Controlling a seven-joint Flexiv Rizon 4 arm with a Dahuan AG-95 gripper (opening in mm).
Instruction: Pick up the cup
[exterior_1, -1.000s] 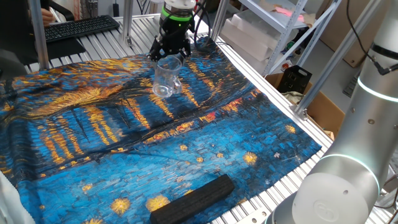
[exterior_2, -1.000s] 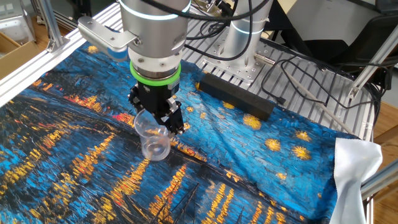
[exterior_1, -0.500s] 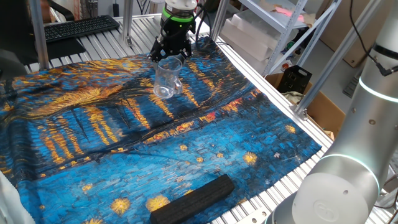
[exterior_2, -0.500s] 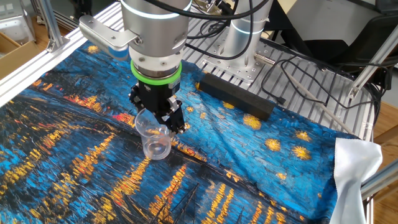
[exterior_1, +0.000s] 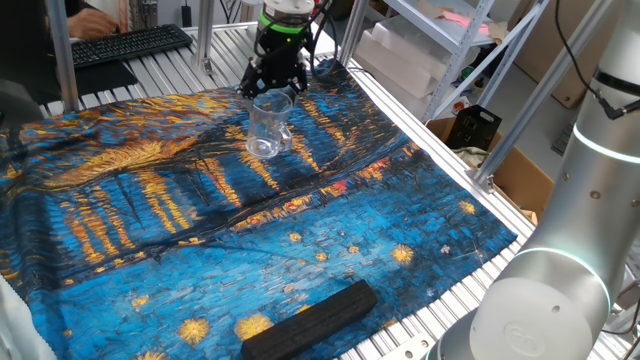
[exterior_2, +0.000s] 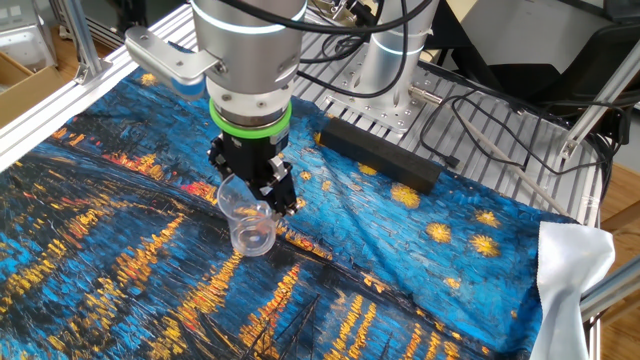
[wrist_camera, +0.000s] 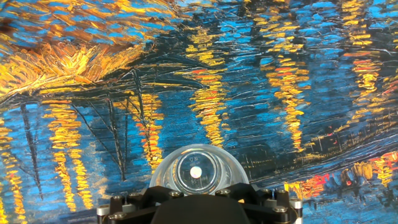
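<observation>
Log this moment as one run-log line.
phase: lift | gripper: shut on cup | cup: off the cloth, tilted | black block: untouched

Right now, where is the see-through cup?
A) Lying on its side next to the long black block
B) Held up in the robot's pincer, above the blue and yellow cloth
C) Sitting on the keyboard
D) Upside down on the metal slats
B: the pincer grips the cup at its rim, and it hangs above the cloth, far from the black block.
</observation>
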